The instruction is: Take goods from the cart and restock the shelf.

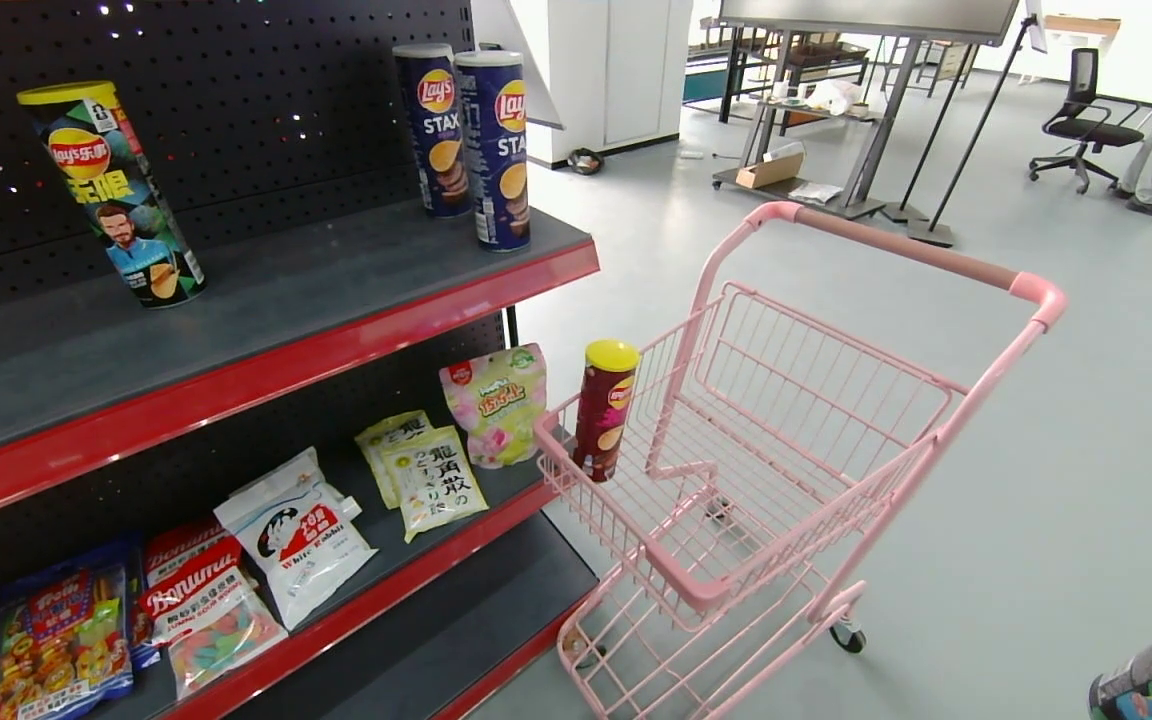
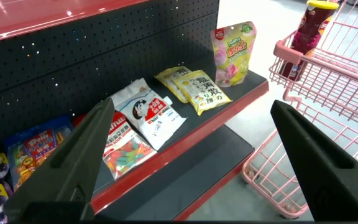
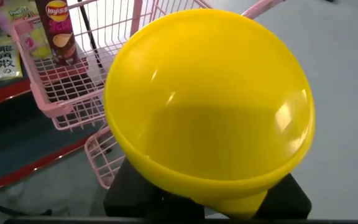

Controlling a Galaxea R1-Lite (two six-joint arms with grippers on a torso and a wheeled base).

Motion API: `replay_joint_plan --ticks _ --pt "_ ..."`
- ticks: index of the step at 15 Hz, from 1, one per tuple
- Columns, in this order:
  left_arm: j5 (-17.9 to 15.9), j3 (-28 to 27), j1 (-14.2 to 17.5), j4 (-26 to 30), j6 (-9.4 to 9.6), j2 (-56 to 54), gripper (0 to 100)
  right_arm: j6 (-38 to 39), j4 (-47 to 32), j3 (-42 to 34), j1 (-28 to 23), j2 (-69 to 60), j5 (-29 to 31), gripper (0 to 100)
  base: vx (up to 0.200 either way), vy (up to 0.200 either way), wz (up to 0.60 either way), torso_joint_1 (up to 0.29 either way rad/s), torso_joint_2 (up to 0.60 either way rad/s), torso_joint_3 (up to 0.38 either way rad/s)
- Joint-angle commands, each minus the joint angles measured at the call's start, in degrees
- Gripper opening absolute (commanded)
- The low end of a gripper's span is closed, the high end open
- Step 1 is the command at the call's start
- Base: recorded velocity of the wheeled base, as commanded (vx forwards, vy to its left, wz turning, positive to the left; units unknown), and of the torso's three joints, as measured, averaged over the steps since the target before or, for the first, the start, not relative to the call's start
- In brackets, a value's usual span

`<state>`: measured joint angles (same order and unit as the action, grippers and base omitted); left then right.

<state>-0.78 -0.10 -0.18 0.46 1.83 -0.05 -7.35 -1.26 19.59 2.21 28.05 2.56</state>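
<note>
Right gripper (image 3: 207, 208) is clamped on a chip can (image 3: 210, 99). Its yellow lid faces the wrist camera and dark fingers press at its base. In the head view the can's printed body pokes in at 5 o'clock, well apart from both shelf and cart. Left gripper (image 2: 191, 109) is spread wide with nothing in it, hanging in front of the lower shelf (image 2: 185, 137), where snack bags (image 1: 296, 535) lie flat. The pink cart (image 1: 906, 248) sits at 4 o'clock, and one maroon can (image 1: 604, 410) stands upright in its near corner, just beside the shelf end. The top shelf (image 1: 316, 290) runs from 9 to 12 o'clock. It carries a pair of blue cans (image 1: 494, 150) at 12, close together, and a yellow-lidded can (image 1: 111, 195) at 10 that reads as tilted. A bare stretch of board lies between them. Step in hand, as I judge it, is carrying the held can to that bare stretch. To do it well, keep the can vertical, bring it over the red lip (image 1: 336, 345) rather than into it, and aim mid-gap — clear of the tilted can, which looks easy to knock. Set the base flat on the board before letting the fingers spread, then back straight out. The maroon can is left for the next trip.
</note>
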Motion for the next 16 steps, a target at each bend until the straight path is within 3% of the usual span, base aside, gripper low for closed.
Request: replay_joint_plan --ticks 1,16 --pt "0.0 0.0 0.0 0.0 0.02 0.0 100 0.0 0.0 -0.1 0.0 -0.2 0.0 0 0.000 0.000 0.00 0.036 -0.10 -0.066" --pt "0.0 0.0 0.0 -0.1 0.11 0.0 100 -1.0 0.0 -0.1 -0.1 -0.9 0.1 0 0.000 0.000 0.00 0.184 -0.47 -0.284"
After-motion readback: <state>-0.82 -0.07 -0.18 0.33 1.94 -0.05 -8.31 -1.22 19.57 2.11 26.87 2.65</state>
